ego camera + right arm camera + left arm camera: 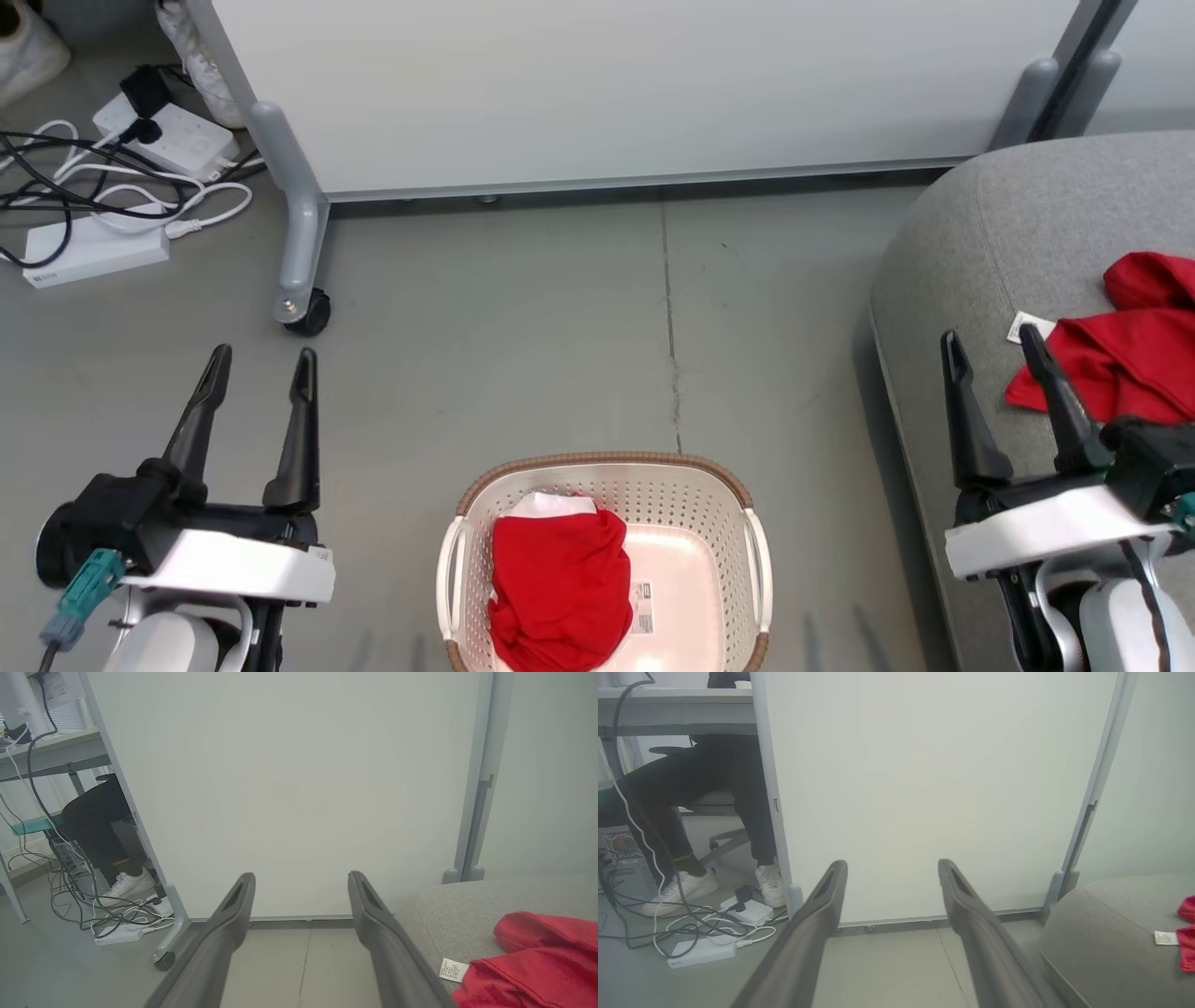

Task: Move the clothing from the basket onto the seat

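A red garment (pixel 558 588) with a white band lies crumpled in the left half of the cream basket (pixel 709 504) on the floor at the bottom middle. Another red garment (pixel 1130 355) with a small white tag lies on the grey seat (pixel 1008 233) at the right; it also shows in the right wrist view as red garment (pixel 537 961) on the seat (pixel 458 905). My left gripper (pixel 263 366) hovers open over the floor left of the basket. My right gripper (pixel 991 343) is open at the seat's front edge, beside the red garment, holding nothing.
A white wheeled partition panel (pixel 635 84) stands behind, its caster (pixel 308 313) near my left gripper. Power strips and tangled cables (pixel 112 187) lie on the floor at the far left. A seated person's legs and shoes (pixel 700 877) are behind the panel.
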Robot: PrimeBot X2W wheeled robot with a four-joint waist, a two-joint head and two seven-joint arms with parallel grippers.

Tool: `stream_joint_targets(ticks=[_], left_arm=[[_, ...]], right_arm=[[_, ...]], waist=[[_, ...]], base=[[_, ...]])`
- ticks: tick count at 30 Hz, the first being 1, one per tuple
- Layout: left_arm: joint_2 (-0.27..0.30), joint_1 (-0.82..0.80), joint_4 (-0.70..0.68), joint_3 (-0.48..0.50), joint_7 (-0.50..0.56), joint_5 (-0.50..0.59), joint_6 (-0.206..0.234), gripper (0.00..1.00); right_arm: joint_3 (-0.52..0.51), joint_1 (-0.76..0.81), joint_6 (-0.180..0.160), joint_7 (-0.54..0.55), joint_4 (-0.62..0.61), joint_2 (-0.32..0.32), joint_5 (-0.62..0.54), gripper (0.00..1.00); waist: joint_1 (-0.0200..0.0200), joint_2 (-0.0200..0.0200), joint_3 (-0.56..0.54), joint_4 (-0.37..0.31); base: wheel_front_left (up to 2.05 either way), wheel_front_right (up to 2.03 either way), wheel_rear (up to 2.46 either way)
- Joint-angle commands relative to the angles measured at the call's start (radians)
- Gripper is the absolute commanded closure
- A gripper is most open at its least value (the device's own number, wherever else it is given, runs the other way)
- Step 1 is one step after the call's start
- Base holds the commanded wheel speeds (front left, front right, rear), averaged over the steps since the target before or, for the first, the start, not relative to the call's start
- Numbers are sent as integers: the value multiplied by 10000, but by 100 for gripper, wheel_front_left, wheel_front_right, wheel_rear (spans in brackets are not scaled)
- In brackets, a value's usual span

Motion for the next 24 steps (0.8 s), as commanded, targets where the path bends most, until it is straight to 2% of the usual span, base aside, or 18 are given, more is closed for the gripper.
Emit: stream_joint_targets(ticks=[1, 13, 18, 24], left_arm=[[-21, 128, -27, 82, -40, -25, 33, 0], [-800, 1212, -154, 718, -41, 486, -341, 0], [-931, 1461, 68, 701, -42, 762, -511, 0], [-806, 1600, 551, 507, -42, 1193, -490, 0]], right_arm=[[-40, 133, 2, 42, 16, -73, 48, 0], [-225, 1153, 3, 158, 102, -72, 136, 0], [-317, 1432, 4, 253, 106, -70, 164, 0], [-244, 1595, 4, 311, 87, -72, 179, 0]], waist=[[-1, 0, -89, 45], [-1, 0, -623, 25], [-1, 0, -844, 14], [-1, 0, -1007, -53]], base=[[0, 0, 0], [0, 0, 0], [0, 0, 0], [0, 0, 0]])
